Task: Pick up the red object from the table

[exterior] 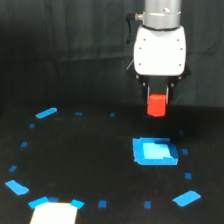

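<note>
The gripper (157,100) is clamped on the red object (156,105), which hangs between its dark fingers, apparently clear of the black worktop (90,160) and above and behind the blue square (154,151). The pick looks essentially made; next calls only for a steady, firm lift.

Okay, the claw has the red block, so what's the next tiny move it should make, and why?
Probably a small straight lift, then hold. The red object sits between the fingers of the claw and appears clear of the table, above and behind the blue square. A little more height would confirm the grip is secure, though the fingers are too dark to judge contact exactly.
</note>
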